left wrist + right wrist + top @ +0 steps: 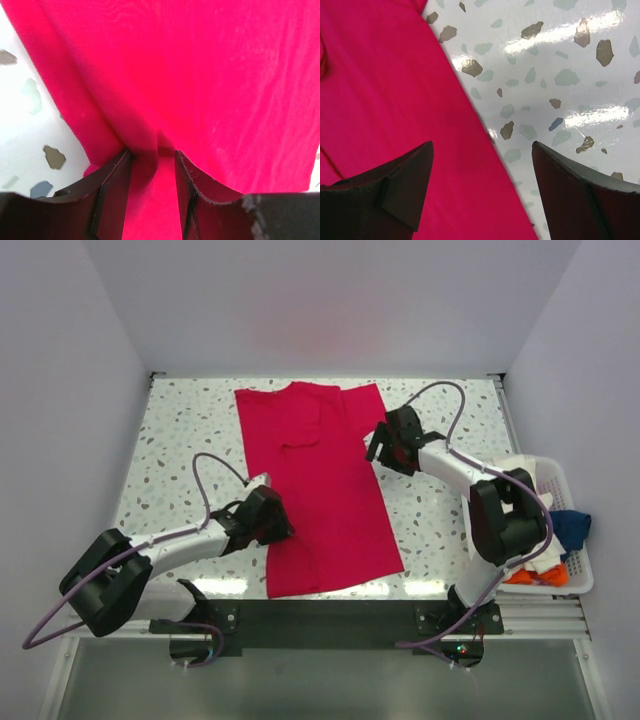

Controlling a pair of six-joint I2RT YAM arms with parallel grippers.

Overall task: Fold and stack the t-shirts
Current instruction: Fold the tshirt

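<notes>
A speckled terrazzo tabletop (190, 430) fills the room's middle. Flat at its centre lies the red t-shirt (320, 490), collar toward 12 o'clock and hem toward 6 o'clock, sleeves spread out at the far end.

At the tabletop's 4 o'clock edge sits a white slatted basket (578, 585). It holds the other shirts in a heap: a cream-white shirt (520, 465), a dark blue shirt (572, 527) and an orange shirt (535, 577).

The left claw (283, 527) sits on the red shirt's long edge at 8 o'clock. It is about half closed, with a ridge of red cloth gathered between its fingers (112, 175).

The right claw (378, 447) hangs over the opposite edge at 2 o'clock. It is spread wide and holds nothing, one finger above the cloth and the other above bare tabletop.

The step looks like straightening the spread shirt. To do it well, the right claw should probably drop straight down onto the edge it straddles and close before either arm lifts. One-sided pulling would likely drag the shirt askew. The left pinch looks shallow, so both arms should rise slowly and evenly, keeping the cloth taut between them.
</notes>
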